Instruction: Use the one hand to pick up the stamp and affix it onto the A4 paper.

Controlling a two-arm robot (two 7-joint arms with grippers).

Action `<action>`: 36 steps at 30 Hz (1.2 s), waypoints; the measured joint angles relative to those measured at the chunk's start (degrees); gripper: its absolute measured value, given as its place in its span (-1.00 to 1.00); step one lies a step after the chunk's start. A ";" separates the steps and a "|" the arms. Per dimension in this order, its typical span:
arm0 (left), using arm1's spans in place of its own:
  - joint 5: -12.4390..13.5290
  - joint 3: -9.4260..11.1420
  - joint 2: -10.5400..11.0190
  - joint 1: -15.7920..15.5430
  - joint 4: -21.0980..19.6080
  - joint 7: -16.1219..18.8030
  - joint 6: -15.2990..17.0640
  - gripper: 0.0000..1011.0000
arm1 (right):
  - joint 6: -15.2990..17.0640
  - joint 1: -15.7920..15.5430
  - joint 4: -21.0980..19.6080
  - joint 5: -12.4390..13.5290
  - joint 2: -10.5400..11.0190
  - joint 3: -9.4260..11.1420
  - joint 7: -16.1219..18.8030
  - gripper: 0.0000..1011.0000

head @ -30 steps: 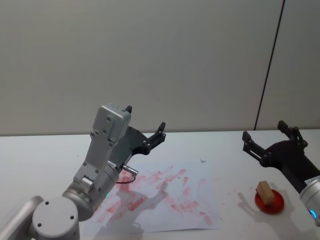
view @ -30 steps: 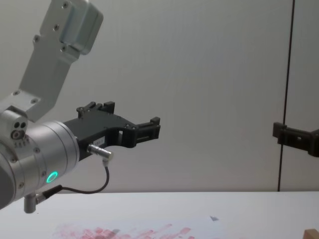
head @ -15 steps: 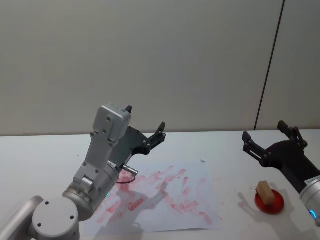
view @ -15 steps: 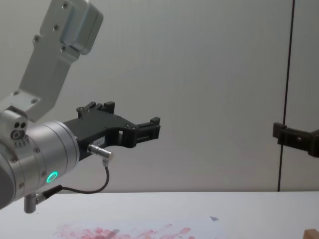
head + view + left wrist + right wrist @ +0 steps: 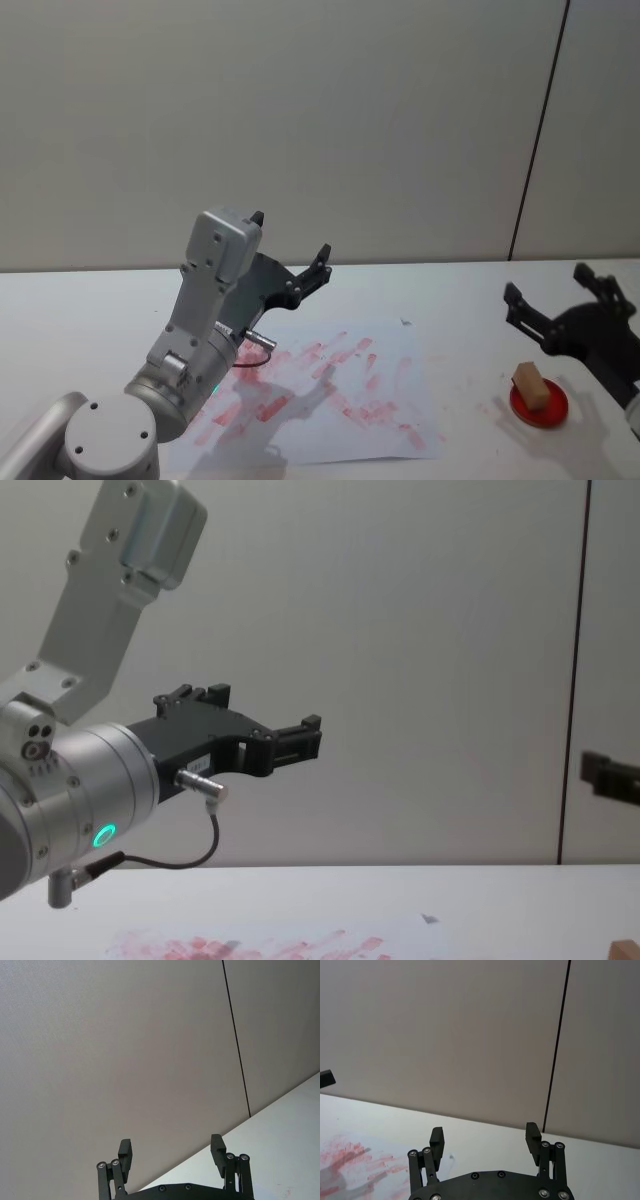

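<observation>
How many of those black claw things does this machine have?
2. The left gripper hangs open above the far side of the A4 paper; the right gripper hangs open just beyond the stamp on its red pad.

A white table [image 5: 90, 300] spreads across the foreground, its surface plain and matte. Toward its right side sits a small round red dish [image 5: 555, 406], flat on the tabletop and well apart from the table's far edge. Behind the table stands a pale grey-beige wall [image 5: 300, 120], smooth and unmarked. A thin dark seam [image 5: 539, 130] runs down the wall on the right, slightly slanted in the head view, and meets the table's far edge. The chest view shows that seam [image 5: 576, 630] too, above the tabletop [image 5: 400, 890].
</observation>
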 joint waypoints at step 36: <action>0.00 0.00 0.00 0.00 0.00 0.00 0.00 0.98 | 13.39 -4.31 1.37 -1.30 1.86 0.77 -4.48 0.98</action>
